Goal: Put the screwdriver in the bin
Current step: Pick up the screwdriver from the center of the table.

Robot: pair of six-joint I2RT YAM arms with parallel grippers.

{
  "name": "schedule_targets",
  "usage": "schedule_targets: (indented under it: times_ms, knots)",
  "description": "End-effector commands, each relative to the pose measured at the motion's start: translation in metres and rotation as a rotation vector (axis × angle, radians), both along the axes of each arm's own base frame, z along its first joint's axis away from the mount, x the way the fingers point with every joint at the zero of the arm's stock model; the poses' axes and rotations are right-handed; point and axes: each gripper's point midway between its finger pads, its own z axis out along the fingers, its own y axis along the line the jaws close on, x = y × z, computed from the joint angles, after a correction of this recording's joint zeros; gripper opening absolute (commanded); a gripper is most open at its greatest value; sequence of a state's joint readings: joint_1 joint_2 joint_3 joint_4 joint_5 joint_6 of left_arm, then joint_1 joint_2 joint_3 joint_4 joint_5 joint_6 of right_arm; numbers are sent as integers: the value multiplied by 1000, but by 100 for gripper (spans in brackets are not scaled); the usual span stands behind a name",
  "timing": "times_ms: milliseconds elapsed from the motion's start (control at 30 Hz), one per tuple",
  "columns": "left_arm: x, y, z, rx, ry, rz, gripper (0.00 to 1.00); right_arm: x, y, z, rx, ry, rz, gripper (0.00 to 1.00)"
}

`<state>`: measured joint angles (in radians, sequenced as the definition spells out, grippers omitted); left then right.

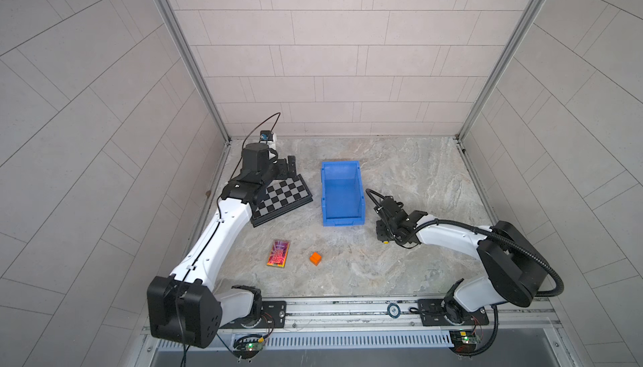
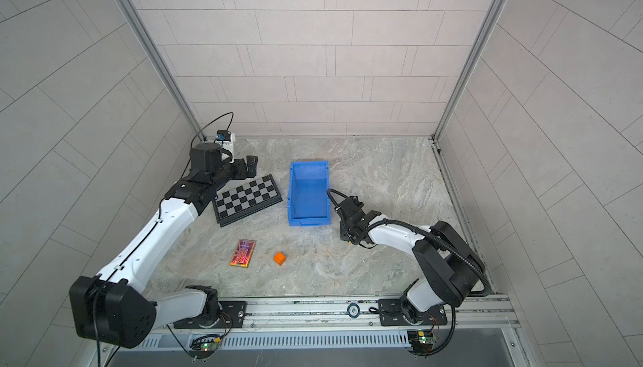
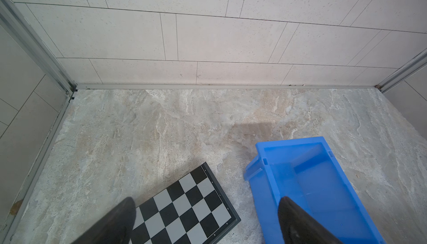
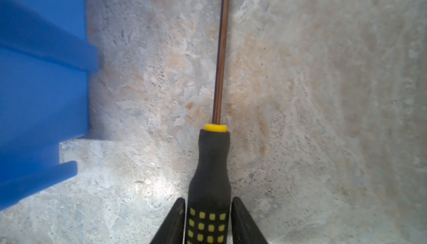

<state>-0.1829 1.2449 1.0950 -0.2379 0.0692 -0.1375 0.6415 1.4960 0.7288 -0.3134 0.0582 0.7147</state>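
The right tool [image 4: 208, 202] is narrowed onto the screwdriver [image 4: 211, 162], jaws against both flanks of the dotted handle; the screwdriver lies flat on the desk [image 4: 323, 115], shaft toward 12 o'clock; the bin [image 1: 342, 165] sits just beside, at 10 o'clock from that tool, long wall parallel to the shaft; the left tool [image 3: 206, 200] gapes empty, farther off.

The flat black-and-white chessboard [image 3: 184, 208] carries tiny pale coordinate marks along its dark border. In the left wrist view, a "b" and an "a" near one corner seem legible; the others are too small. Nothing else can be read.
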Motion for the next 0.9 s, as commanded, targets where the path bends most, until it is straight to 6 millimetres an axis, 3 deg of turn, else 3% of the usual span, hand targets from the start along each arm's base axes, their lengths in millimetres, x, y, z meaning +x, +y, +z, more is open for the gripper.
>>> schedule_targets:
  times_ms: [0,267,533,700,867]
  knots:
    - [-2,2,16,10,-39,1,99,-1,-4,-6,-28,9,-22,34]
    - [-2,3,15,13,-39,6,99,-3,-6,-11,-43,19,-23,30]
    - [-2,4,15,15,-39,8,100,-2,-6,-7,-43,5,-22,18]
    - [-1,4,15,17,-40,10,100,2,-9,8,-48,-37,-20,17]
    - [-2,4,15,18,-39,11,100,10,-14,41,-80,-106,-4,17]
